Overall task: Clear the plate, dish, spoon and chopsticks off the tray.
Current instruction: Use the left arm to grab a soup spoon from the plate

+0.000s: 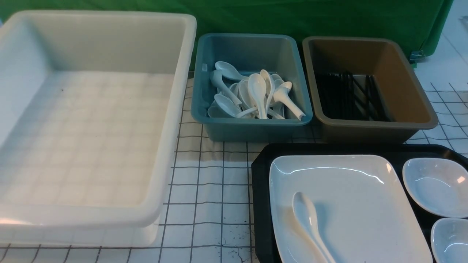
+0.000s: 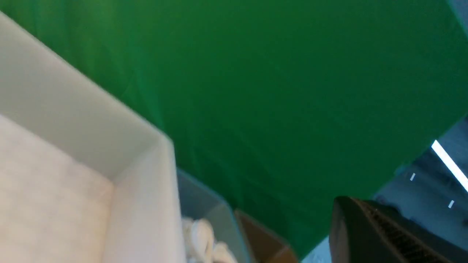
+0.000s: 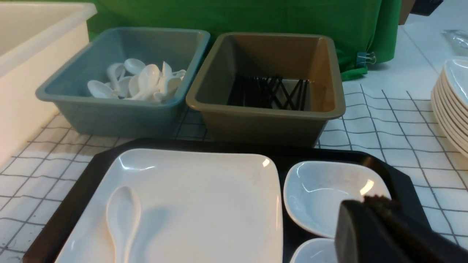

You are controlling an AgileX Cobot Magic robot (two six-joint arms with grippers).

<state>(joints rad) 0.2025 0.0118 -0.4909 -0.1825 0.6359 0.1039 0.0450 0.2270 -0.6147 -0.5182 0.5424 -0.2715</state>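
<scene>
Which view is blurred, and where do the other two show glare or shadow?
Left wrist view: blurred throughout, the tub's wall smeared. Front view: sharp, with glare streaks along the plate's far rim. Right wrist view: glare spots on the dish's rim and the plate's corners, and a soft shadow beside the spoon.

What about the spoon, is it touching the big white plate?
Touching. The front view shows the spoon lying flat inside the plate, its bowl and handle resting on the plate's surface with no gap.

We take this for a robot test lab: clipped green backdrop cloth (image 1: 292, 18), grid-marked table (image 1: 212, 182), sorted plastic tubs (image 1: 252, 133).
</scene>
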